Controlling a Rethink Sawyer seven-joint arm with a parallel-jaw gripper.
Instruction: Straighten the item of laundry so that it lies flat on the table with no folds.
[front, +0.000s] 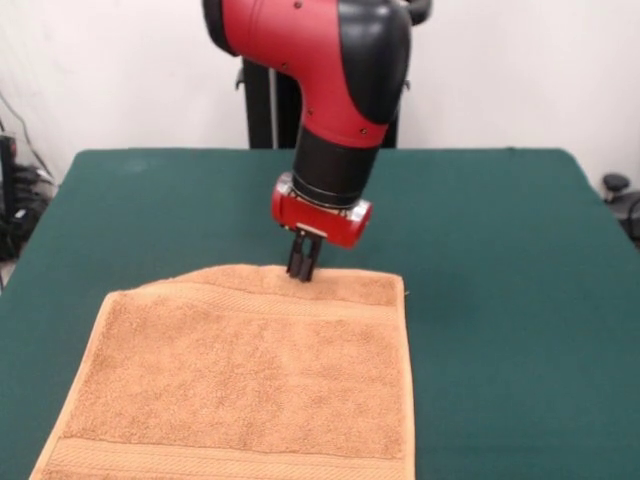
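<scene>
Front view, only cam I've got: one towel (240, 380) on the green table (500, 260), near-left part, bottom edge cut off by frame. One gripper (302, 268), fingers close together, tips down at the towel's far hem; can't tell if they pinch cloth. Far-left corner looks rumpled. Terry's soft, light, floppy, prob grippy on felt, so I'd grab hems/corners.

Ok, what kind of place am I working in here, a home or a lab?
Most likely a lab or test bench: a red and black robot arm over a green felt-covered table holding only an orange towel, with a bare white wall behind.
</scene>
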